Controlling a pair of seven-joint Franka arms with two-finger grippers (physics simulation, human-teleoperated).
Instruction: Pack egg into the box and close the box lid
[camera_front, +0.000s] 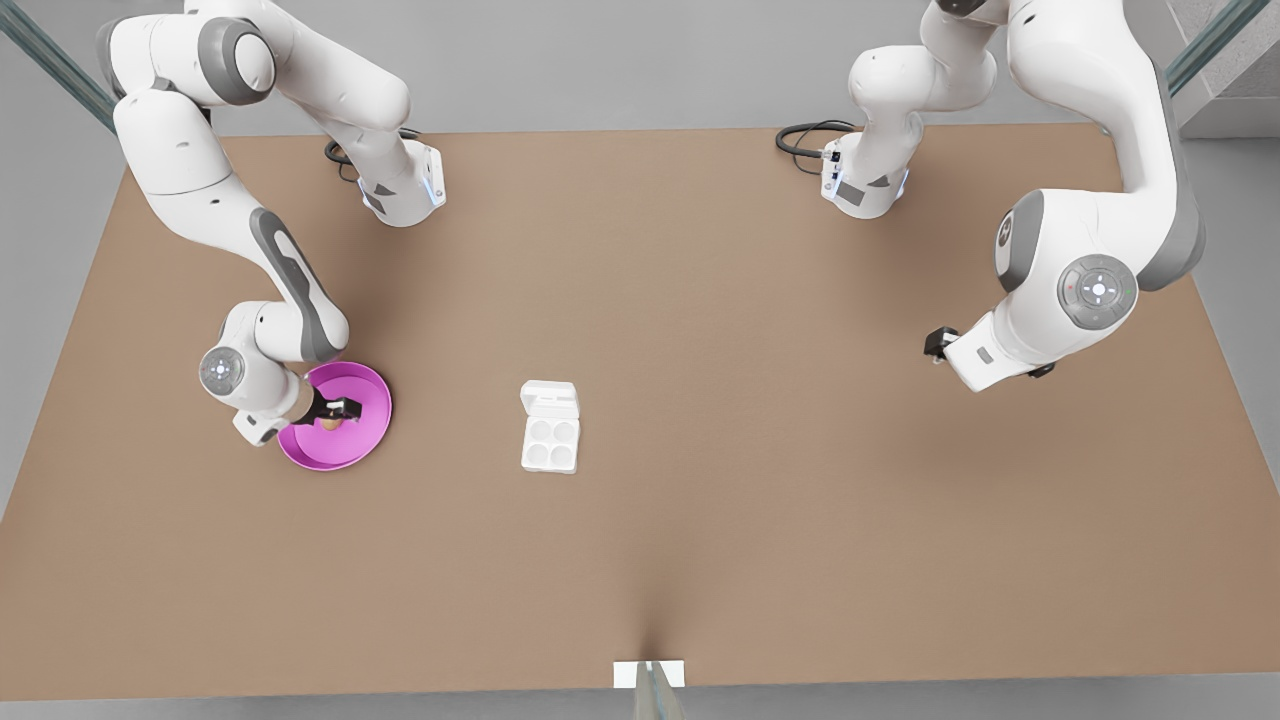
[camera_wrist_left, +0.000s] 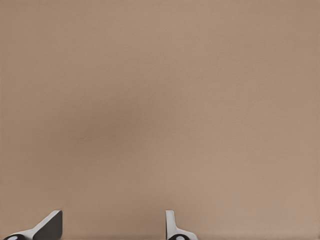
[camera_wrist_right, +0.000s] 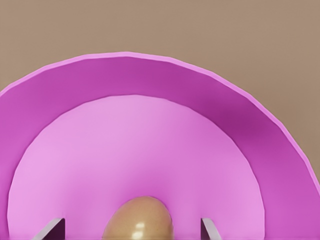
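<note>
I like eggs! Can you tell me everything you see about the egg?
The egg is tiny, tan-brown, smooth and a bit shiny. It lies inside the pink plate at the front view's left, well away from the box. The right gripper sits over it, fingers open on either side, not touching.

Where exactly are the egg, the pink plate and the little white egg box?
egg (camera_wrist_right: 138, 220): right wrist view, on its shiny top.
pink plate (camera_front: 368, 385): front view, on the bare inner wall.
box (camera_front: 549, 444): front view, at the middle of the four-cup tray.
</note>
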